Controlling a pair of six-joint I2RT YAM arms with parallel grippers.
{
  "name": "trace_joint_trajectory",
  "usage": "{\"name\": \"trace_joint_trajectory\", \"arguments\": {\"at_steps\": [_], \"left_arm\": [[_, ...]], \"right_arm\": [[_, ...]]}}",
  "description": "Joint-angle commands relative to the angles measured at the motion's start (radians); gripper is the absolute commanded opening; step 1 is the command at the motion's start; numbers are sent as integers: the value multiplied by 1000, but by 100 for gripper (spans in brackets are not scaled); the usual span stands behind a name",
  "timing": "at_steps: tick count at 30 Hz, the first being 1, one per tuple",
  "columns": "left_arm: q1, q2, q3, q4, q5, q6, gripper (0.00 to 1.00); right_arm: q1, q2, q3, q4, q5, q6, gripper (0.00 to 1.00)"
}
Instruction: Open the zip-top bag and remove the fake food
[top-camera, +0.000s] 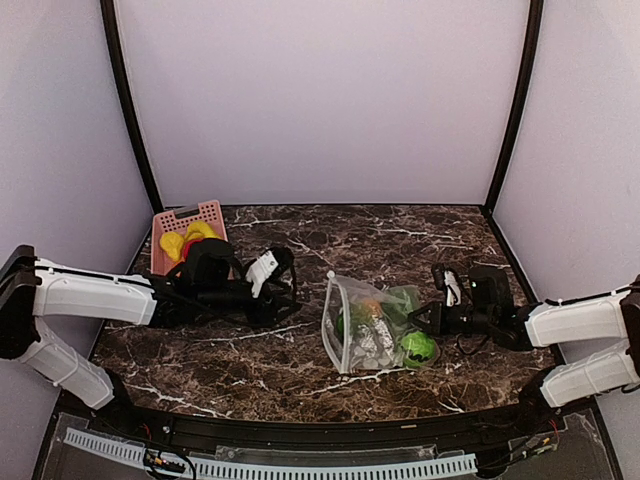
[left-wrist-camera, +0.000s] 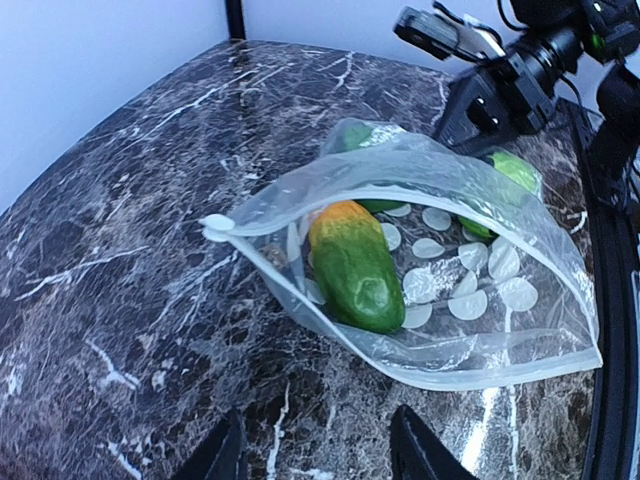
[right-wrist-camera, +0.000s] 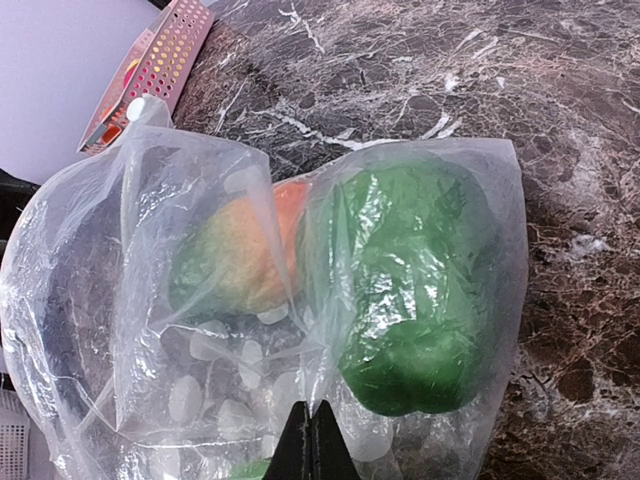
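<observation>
The zip-top bag (top-camera: 362, 338) lies in the middle of the table, clear with pale dots, its mouth gaping toward the left arm. In the left wrist view the zip-top bag (left-wrist-camera: 480, 340) holds fake food: a green and orange fruit (left-wrist-camera: 350, 268) and a green piece (left-wrist-camera: 515, 170) behind it. My left gripper (left-wrist-camera: 320, 455) hovers open over bare marble just short of the bag's mouth, nothing between its fingers. My right gripper (right-wrist-camera: 310, 445) is shut on a fold of the bag's film (right-wrist-camera: 90, 260), next to a green pepper (right-wrist-camera: 415, 290) and the orange-green fruit (right-wrist-camera: 240, 255).
A pink perforated basket (top-camera: 210, 211) with yellow pieces (top-camera: 185, 240) stands at the back left, behind the left arm. Dark marble table (top-camera: 420, 235), walled on three sides. The right arm's black wrist (left-wrist-camera: 500, 70) sits just beyond the bag.
</observation>
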Motion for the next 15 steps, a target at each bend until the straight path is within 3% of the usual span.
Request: {"name": "trace_joint_trajectory", "arguments": {"at_steps": [1, 6, 15], "left_arm": [[-50, 104, 45, 52, 57, 140, 45], [-99, 215, 119, 69, 81, 193, 39], [-132, 389, 243, 118, 85, 210, 40]], "right_arm": [[-8, -1, -9, 30, -22, -8, 0], [-7, -14, -10, 23, -24, -14, 0], [-8, -16, -12, 40, -43, -14, 0]]}}
